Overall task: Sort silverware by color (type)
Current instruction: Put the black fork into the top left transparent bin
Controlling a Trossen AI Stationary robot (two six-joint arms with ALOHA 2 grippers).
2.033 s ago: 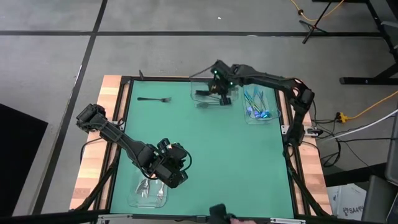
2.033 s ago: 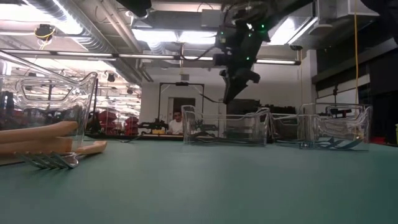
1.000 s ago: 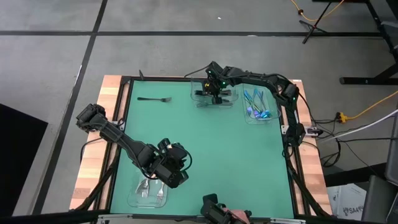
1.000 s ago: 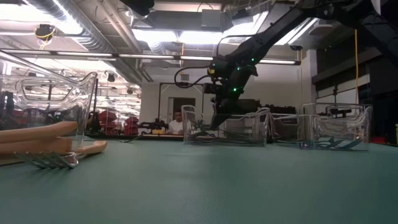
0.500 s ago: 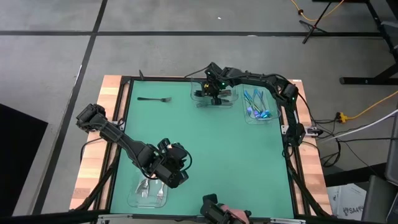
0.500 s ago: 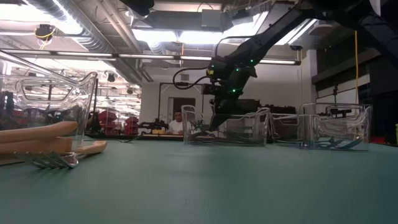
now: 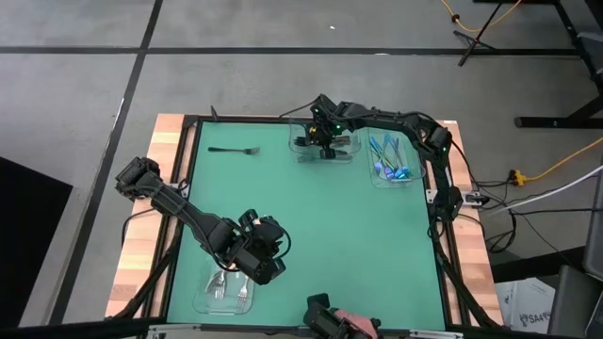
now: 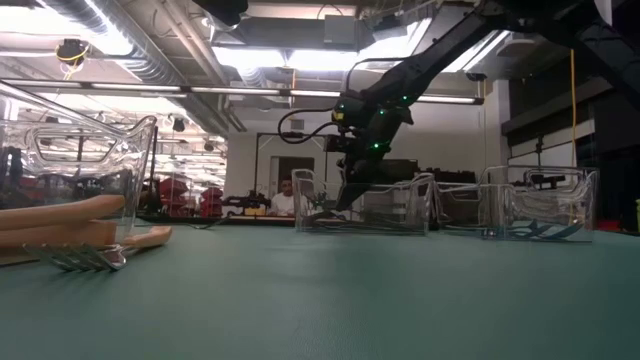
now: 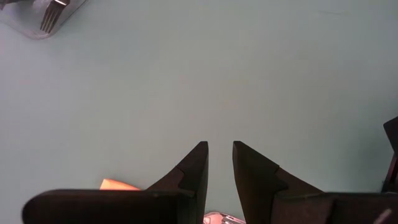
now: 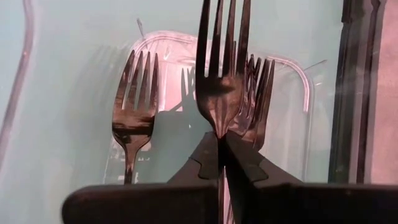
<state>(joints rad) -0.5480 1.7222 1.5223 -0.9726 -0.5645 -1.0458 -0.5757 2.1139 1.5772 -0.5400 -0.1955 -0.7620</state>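
Observation:
My right gripper reaches down into the clear far tray and is shut on a black fork. Other black forks lie flat on that tray's floor. One more black fork lies flat on the green mat near the far left corner. Blue-teal utensils lie in the tray at the far right. My left gripper hovers over bare mat by the near-left tray, slightly open and touching nothing. Orange-handled forks lie in that tray. My right gripper pinches the black fork between its two fingers at the neck just below the tines. The tines stick out past the fingertips, crosswise to the fingers. The fingers slant down from above into the tray. Whether the tines touch the tray floor cannot be told.
Clear tray walls stand around my right gripper. The blue tray sits close beside it toward the table's right. The mat's middle is bare. A person sits far behind the table, and a hand shows at the near edge.
My right gripper has moved slightly toward the table's left and come down into the far tray of black forks, still shut, and has held still there for the last second. The left arm has kept still.

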